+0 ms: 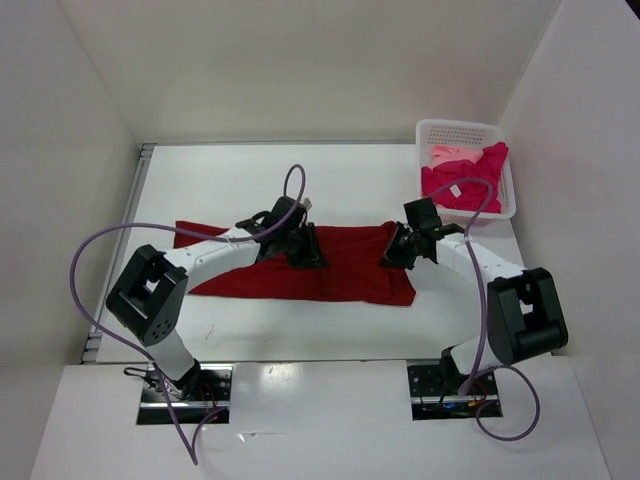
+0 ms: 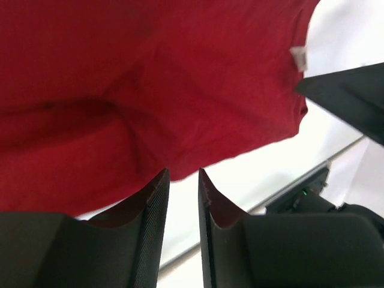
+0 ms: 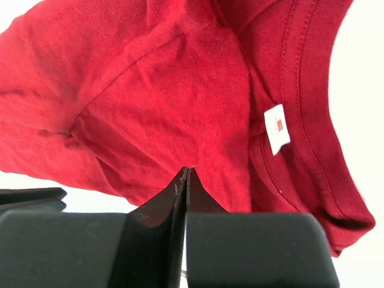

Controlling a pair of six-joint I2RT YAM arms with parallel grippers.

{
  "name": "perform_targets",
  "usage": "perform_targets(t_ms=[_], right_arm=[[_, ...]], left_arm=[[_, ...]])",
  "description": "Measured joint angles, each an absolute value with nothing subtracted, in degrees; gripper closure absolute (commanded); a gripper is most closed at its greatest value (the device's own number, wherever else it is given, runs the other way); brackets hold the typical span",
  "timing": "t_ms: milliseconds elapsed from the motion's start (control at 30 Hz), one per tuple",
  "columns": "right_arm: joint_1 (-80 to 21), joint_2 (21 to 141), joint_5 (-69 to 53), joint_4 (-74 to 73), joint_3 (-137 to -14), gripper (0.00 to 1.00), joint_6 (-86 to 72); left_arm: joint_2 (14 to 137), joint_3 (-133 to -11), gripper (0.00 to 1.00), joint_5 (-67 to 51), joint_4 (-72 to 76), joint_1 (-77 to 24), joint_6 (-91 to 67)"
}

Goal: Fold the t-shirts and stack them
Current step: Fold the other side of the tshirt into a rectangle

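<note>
White counter [image 1: 350, 180], red shirt [image 1: 350, 272] spread flat for folding: left tool [image 2: 183, 174] slightly apart at its edge, right tool [image 3: 186, 171] closed near the collar.

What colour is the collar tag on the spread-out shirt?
The tag is white with a small red mark; the right wrist view shows it best.

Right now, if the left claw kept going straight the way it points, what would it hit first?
The dark red t-shirt. The left claw has its tips right at the cloth's edge and aims into it. How much gap remains is hard to judge.
</note>
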State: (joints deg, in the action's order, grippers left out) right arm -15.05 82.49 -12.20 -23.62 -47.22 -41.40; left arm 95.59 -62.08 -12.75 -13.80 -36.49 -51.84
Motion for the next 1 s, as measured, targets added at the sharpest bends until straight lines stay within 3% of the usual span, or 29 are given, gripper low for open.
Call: perform_targets(t_ms=[133, 367, 467, 767, 1000], right_arm=[[-16.7, 83.4, -11.7, -22.4, -47.3, 1.00, -42.7], [-22.4, 92.3, -11.2, -17.7, -52.9, 1.00, -45.4], [-22.6, 94.0, -11.0, -17.1, -53.3, 1.00, -45.9], [-22.6, 97.3, -9.4, -15.5, -55.7, 1.00, -46.7], [-22.6, 97.3, -8.8, -15.1, -55.7, 1.00, -46.7]], left_arm=[[95.1, -63.3, 0.68, -10.8, -13.2, -33.1, -49.0], [88.8, -57.5, 0.68, -10.1, -12.4, -8.6, -43.6], [89.6, -55.9, 0.67, -9.5, -12.5, -2.6, -42.1], [93.5, -52.4, 0.67, -9.1, -12.2, 10.8, -40.7], [93.5, -53.4, 0.67, -5.1, -13.3, 13.3, -40.6]])
